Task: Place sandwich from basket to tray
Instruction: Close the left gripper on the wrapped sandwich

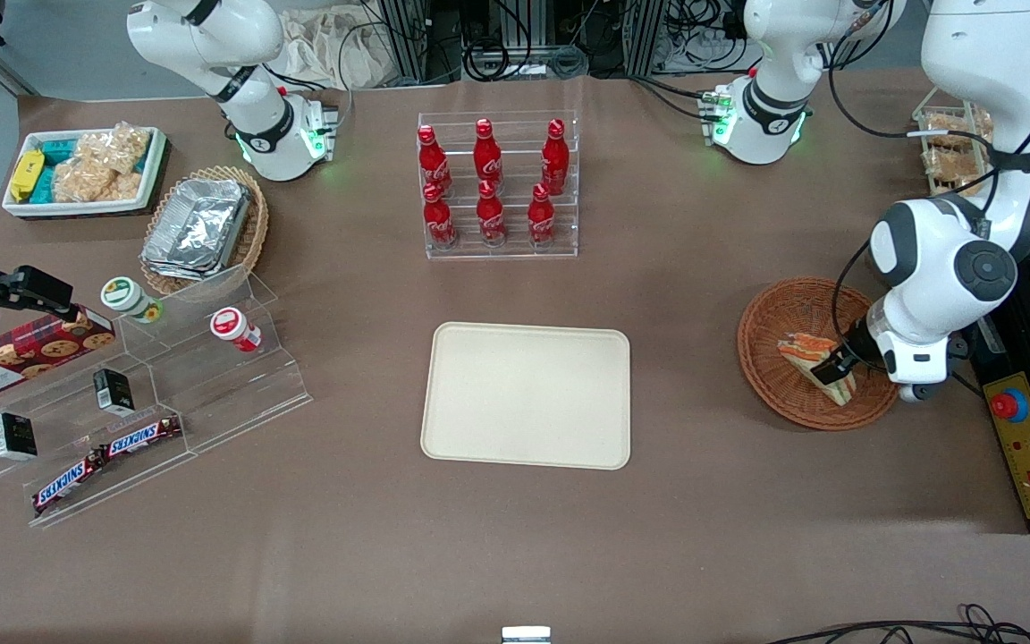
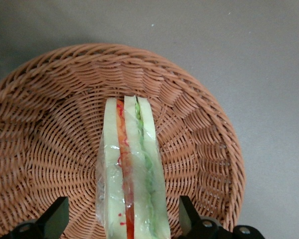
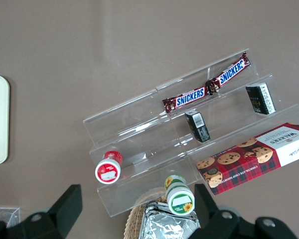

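The sandwich, a wrapped wedge of pale bread with orange and green layers, lies in the round reddish-brown wicker basket toward the working arm's end of the table. My left gripper hangs low over the basket, open. Its two black fingers straddle the sandwich's wide end with a gap on each side. The cream-beige tray lies flat at the table's middle, with nothing on it.
A clear rack of red cola bottles stands farther from the front camera than the tray. A clear stepped shelf with snacks, an oval basket of foil containers and a white snack bin sit toward the parked arm's end. A yellow button box lies beside the basket.
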Available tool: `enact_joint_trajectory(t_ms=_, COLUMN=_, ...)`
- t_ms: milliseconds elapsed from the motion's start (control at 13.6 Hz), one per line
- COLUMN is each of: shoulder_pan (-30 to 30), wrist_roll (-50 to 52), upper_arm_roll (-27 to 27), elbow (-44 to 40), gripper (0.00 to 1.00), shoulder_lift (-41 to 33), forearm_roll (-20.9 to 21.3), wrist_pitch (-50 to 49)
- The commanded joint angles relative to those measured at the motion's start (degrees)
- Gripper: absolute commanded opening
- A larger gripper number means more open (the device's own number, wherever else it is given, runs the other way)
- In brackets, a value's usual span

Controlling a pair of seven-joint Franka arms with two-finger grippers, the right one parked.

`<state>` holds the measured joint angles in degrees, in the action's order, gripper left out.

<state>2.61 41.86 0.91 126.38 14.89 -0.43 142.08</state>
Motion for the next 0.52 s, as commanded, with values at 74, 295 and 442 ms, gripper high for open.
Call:
enact_joint_trajectory(t_ms=74, shoulder_pan=0.2, wrist_roll=0.7, upper_arm_roll=0.1, elbow=0.9, gripper=0.99, shoulder_lift=1.3, forearm_roll=-2.8, wrist_pitch=1.7)
enact_joint_trajectory(t_ms=295, shoulder_pan=0.1, wrist_roll=0.7, upper_arm_roll=0.1, elbow=0.6, gripper=0.70, shoulder_lift=2.4, forearm_roll=-2.9, wrist_pitch=1.7)
enact_joint_trajectory(t_ms=442, shoulder_pan=0.0, wrist_roll=2.0, upper_arm_roll=0.1, elbow=0.4, gripper=0.12, shoulder_lift=2.5, forearm_roll=-2.8, wrist_pitch=1.5)
